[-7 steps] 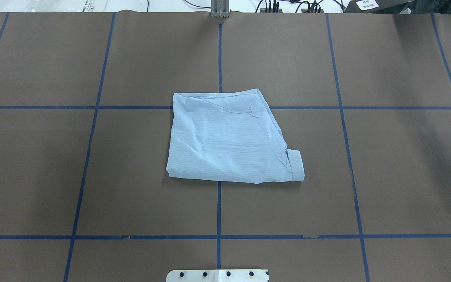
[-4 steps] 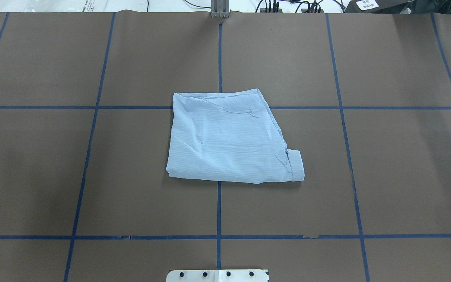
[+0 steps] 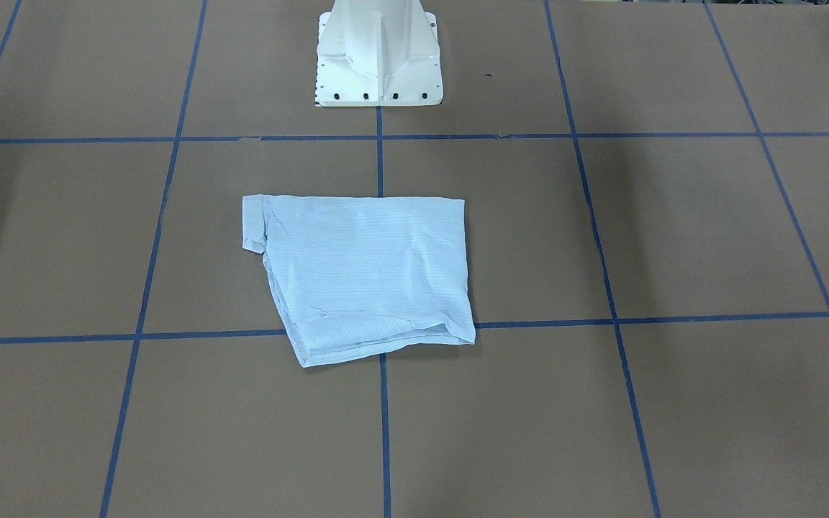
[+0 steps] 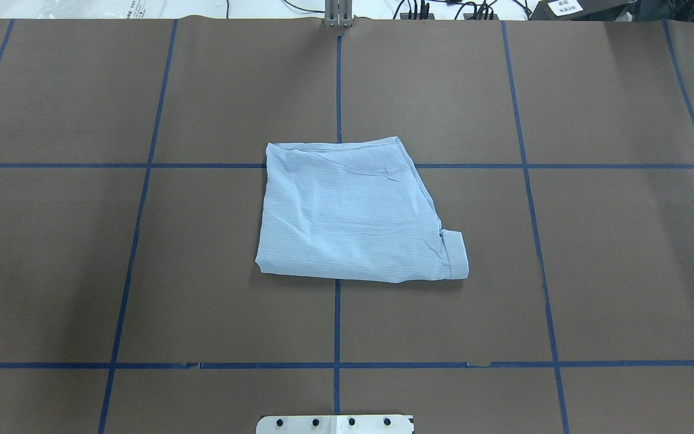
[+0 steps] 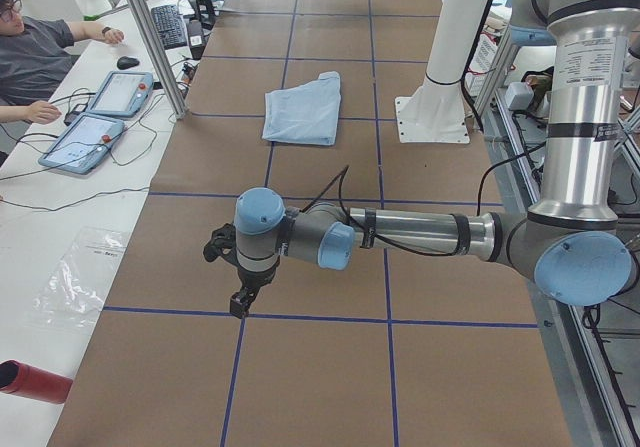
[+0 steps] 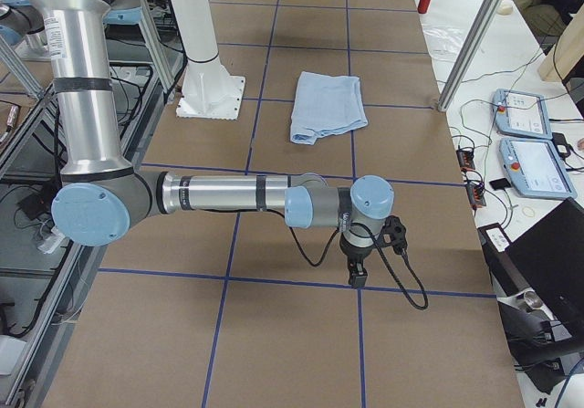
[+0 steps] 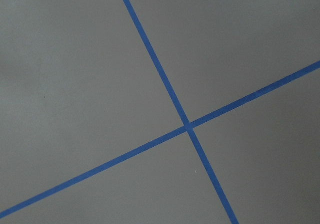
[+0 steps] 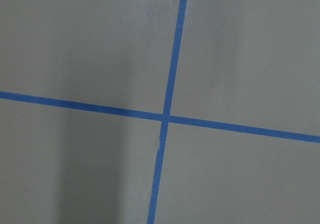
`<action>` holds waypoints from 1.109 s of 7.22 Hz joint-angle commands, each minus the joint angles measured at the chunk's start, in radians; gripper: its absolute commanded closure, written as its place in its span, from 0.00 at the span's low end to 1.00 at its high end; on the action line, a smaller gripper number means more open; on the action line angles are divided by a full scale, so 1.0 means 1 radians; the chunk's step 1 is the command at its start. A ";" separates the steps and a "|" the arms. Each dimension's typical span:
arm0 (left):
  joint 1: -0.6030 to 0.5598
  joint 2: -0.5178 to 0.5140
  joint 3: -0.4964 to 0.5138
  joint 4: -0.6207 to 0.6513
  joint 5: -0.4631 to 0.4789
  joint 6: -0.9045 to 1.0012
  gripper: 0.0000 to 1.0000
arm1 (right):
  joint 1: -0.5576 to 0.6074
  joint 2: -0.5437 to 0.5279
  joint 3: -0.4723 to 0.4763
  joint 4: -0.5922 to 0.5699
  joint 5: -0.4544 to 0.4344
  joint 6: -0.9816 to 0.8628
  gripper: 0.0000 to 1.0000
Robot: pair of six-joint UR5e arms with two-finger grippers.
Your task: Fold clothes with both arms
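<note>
At mid-surface [image 4: 564, 271], across the tape [image 4: 202, 165] grid's centre and ahead of the pedestal [image 3: 378, 65]: the shirt [image 4: 350, 214], folded into a flat packet, one cuff [image 4: 455, 256] jutting at the near right corner. Well apart from it, toward either end, hanging over bare tape: left hand [image 5: 243, 302] and right hand [image 6: 354, 276]. Open or closed: cannot tell, seen only side-on. Probably all but done. Park both arms wide and high, clear of the cloth. If tidying, pinch the cuff alone, lift little, lay it inward, release before withdrawing.
</note>
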 commanded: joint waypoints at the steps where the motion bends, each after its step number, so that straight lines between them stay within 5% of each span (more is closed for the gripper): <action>1: 0.002 0.002 -0.019 0.078 -0.004 -0.160 0.00 | 0.003 -0.001 0.018 -0.004 0.003 0.043 0.00; 8: 0.002 0.017 -0.020 0.075 -0.007 -0.180 0.00 | 0.002 -0.129 0.058 0.117 0.003 0.227 0.00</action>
